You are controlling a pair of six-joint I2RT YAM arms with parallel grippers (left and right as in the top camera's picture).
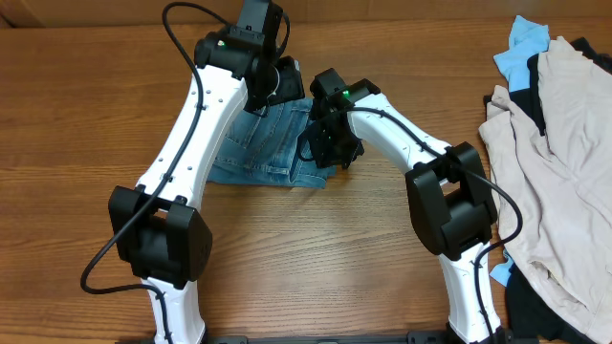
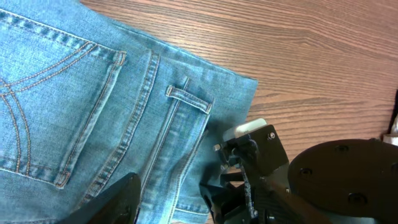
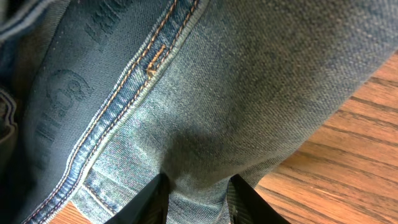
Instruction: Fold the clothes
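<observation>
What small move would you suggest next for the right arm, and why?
Probably open the right gripper and lift it clear. It pinches an edge of the jeans, which lie folded in a compact bundle on the table, and the left gripper stands open above them, holding nothing, so this fold looks done.

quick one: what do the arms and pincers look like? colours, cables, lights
Left arm and right arm: white links, bulky black joint housings, a black cable looping along each, a green light near each wrist. Left pincer and right pincer: black fingers.
</observation>
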